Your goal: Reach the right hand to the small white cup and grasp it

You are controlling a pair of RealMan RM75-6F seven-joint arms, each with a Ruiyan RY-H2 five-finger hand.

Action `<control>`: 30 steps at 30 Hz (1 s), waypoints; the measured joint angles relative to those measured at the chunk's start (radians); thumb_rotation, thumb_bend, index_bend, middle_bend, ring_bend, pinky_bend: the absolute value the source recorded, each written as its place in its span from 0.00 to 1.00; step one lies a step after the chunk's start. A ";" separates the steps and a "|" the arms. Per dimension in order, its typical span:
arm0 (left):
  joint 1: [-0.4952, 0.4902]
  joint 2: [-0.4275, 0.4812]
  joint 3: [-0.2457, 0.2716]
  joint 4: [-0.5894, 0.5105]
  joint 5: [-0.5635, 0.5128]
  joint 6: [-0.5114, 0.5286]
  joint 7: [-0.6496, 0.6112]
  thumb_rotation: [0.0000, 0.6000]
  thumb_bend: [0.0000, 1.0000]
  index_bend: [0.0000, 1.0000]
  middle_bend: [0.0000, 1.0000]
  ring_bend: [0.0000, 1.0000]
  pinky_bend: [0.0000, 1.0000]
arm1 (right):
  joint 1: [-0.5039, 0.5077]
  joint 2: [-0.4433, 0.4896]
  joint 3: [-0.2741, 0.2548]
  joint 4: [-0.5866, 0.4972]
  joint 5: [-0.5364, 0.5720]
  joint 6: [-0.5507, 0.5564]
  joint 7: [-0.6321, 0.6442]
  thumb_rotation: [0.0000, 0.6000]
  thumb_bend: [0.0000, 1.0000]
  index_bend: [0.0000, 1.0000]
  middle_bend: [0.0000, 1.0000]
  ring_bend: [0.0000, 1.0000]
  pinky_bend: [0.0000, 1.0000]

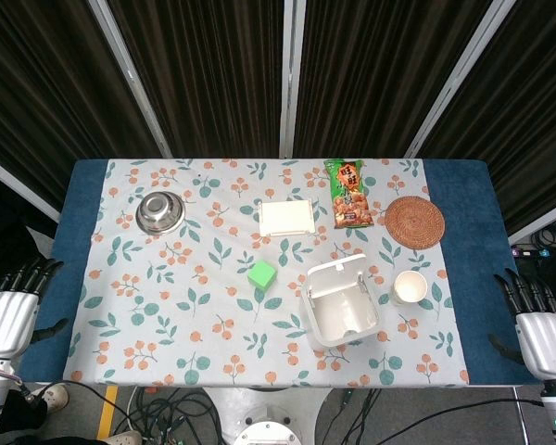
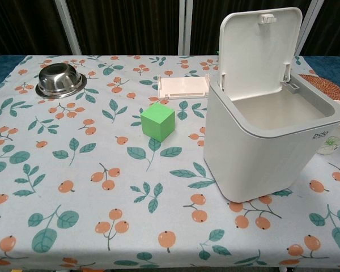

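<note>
Nothing done yet on this one: the right hand (image 1: 541,336) sits off the right edge of the tabletop (image 1: 454,199), fingers spread and holding nothing, well apart from its target. The small white cup (image 1: 410,287) stands upright near the right edge, just beside the open white bin (image 1: 342,302). From the chest view the bin hides most of the cup. The left hand (image 1: 7,311) waits off the left edge, empty too. The whole reach and grasp are, by my reading, still to come

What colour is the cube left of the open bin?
Bright green cube, clearest in the chest view.
</note>
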 measured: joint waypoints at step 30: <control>0.005 -0.008 0.017 0.024 0.014 -0.003 -0.031 1.00 0.03 0.16 0.16 0.09 0.19 | 0.206 -0.053 0.058 -0.087 0.149 -0.320 -0.213 1.00 0.12 0.00 0.00 0.00 0.00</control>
